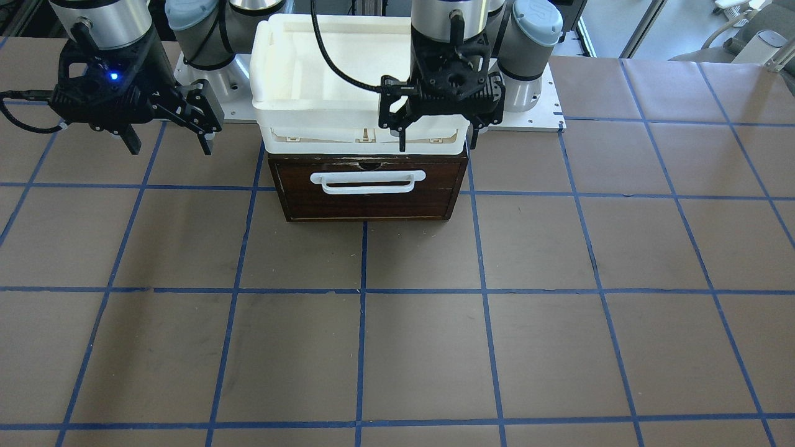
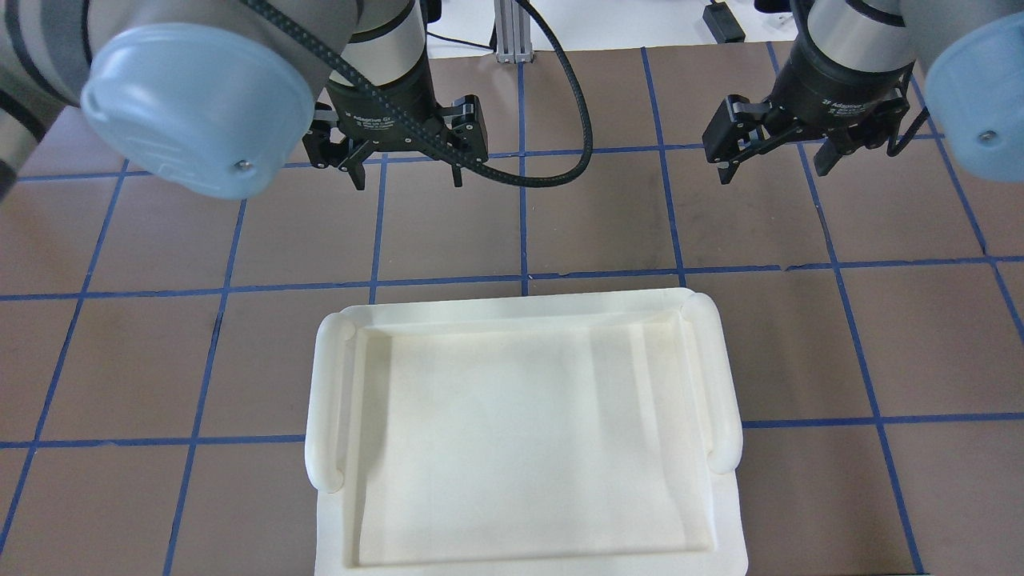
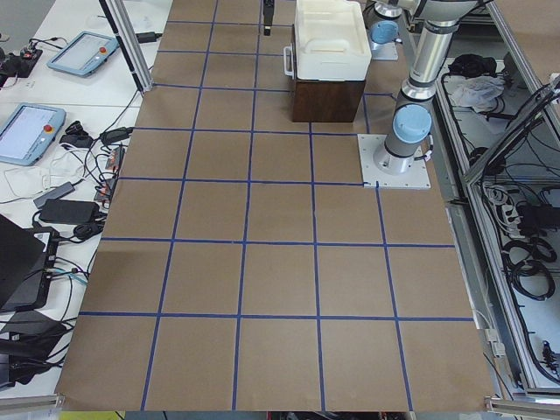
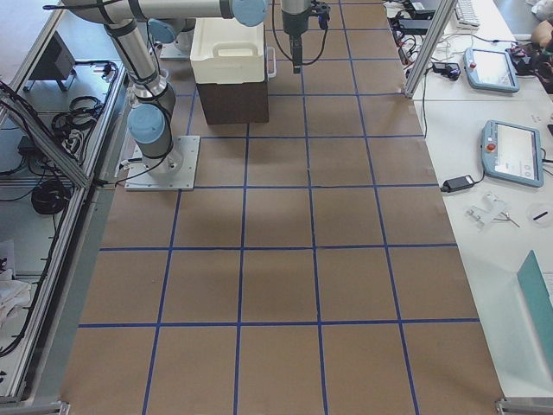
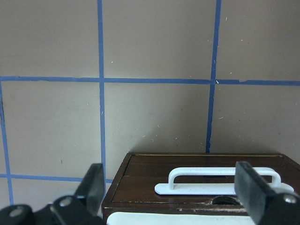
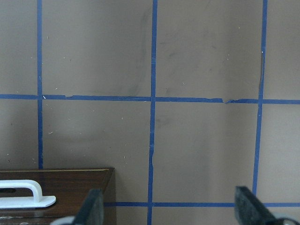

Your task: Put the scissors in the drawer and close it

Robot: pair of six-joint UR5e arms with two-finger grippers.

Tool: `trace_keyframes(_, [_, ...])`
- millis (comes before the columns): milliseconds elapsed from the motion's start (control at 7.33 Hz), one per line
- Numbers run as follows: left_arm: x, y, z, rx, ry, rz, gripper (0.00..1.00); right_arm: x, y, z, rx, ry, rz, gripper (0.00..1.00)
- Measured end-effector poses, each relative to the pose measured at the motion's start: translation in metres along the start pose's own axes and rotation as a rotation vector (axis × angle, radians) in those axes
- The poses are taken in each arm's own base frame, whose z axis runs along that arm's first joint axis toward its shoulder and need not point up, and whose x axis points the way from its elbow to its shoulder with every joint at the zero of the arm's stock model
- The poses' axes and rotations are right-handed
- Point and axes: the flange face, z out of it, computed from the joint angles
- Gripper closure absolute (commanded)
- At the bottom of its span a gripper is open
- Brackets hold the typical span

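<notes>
A brown worktop (image 1: 559,248) marked with blue lines is seen, and on it a dark wooden drawer (image 1: 372,202) is pushed fully in, with its white handle (image 1: 369,181) turned away from the robot and a white tray (image 1: 264,68) set on top. The left jaws are held wide open with nothing in them, up in the air over the worktop on the handle side of the drawer. The right jaws are also held wide open and empty, up over the worktop, well off to the side of the drawer
</notes>
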Motion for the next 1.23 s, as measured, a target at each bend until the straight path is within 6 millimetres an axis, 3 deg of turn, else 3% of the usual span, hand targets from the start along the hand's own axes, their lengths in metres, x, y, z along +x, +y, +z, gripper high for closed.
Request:
trace_keyframes(273, [-0.024,0.013,-0.013,0.022,0.003,0.0,0.0,0.0,0.0,0.0,0.0,-0.001,0.0,0.0])
trace_keyframes(682, [-0.107,-0.011,-0.019,0.034,-0.005,-0.047,0.0,0.0,0.0,0.0,0.0,-0.001,0.0,0.0])
trace_keyframes(818, [-0.125,-0.011,-0.022,0.036,-0.011,-0.065,0.0,0.0,0.0,0.0,0.0,-0.001,0.0,0.0])
trace_keyframes(1227, [-0.134,0.004,-0.009,0.055,-0.013,-0.065,0.0,0.001,0.0,0.0,0.0,-0.001,0.001,0.0])
